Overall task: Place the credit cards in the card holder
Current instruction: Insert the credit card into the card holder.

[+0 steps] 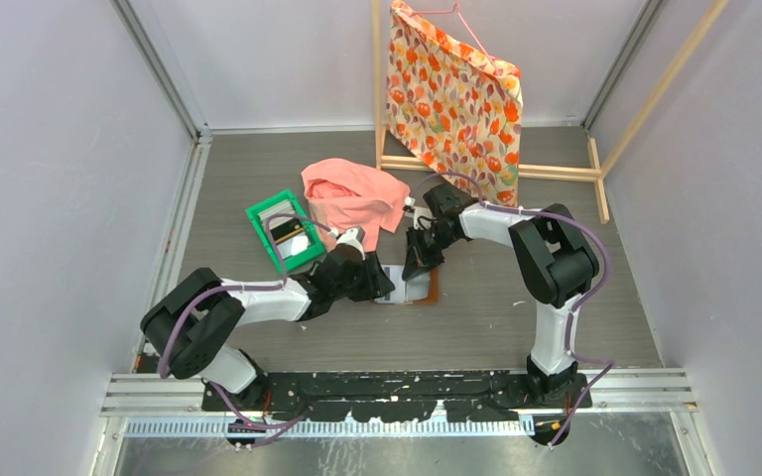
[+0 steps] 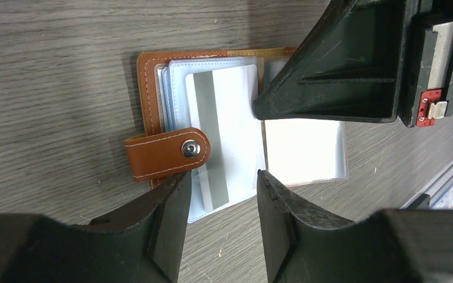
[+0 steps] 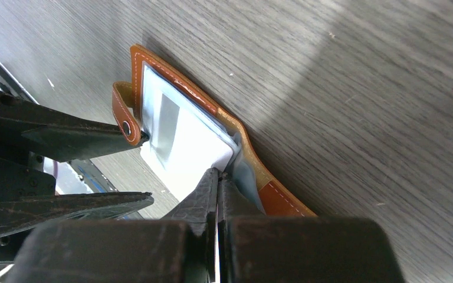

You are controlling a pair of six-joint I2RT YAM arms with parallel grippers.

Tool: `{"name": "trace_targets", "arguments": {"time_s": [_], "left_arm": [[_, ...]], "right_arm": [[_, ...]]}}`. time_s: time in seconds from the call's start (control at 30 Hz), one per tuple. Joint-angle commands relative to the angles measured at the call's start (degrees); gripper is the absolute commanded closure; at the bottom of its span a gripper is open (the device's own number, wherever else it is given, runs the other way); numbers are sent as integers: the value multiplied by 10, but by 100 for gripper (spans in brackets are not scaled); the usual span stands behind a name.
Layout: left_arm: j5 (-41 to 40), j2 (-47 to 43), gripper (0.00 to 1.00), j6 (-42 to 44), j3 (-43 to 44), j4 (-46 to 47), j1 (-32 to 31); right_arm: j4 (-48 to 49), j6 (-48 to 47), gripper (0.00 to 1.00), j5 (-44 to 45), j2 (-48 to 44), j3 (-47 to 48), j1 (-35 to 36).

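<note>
I see the card holder [image 2: 147,88], stitched brown leather, lying open and flat on the grey wood-grain counter [image 2: 53,59], its rounded snap tab [image 2: 159,156] folded inward. 1 white credit card [image 2: 230,118] with a grey stripe sits partly inside a clear sleeve [image 2: 304,147]. The left pincer [image 2: 224,177] is part open over this card. The right pincer [image 3: 218,172] is closed, tips touching the sleeves.

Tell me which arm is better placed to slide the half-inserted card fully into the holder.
Left. The left hand is part open over the protruding end of the credit card, lined up with a pocket of the card holder. The right hand is shut, its tip down on the holder's middle.
</note>
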Motion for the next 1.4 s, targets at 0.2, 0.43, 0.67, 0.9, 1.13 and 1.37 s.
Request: {"name": "trace_targets", "arguments": {"time_s": [0.2, 0.43, 0.67, 0.9, 1.13, 1.37], "left_arm": [[50, 28, 51, 28, -45, -30, 19], [67, 6, 50, 27, -51, -22, 26], [63, -3, 50, 21, -51, -35, 33], [62, 10, 50, -5, -55, -18, 34], [82, 20, 49, -35, -75, 49, 36], [90, 5, 48, -52, -98, 87, 47]], "right_arm": [[49, 49, 98, -34, 35, 9, -8], [69, 63, 98, -73, 28, 2, -9], [96, 82, 98, -115, 22, -11, -9], [106, 91, 98, -128, 25, -18, -8], [113, 103, 97, -138, 35, -20, -1], [90, 92, 95, -111, 44, -15, -10]]}}
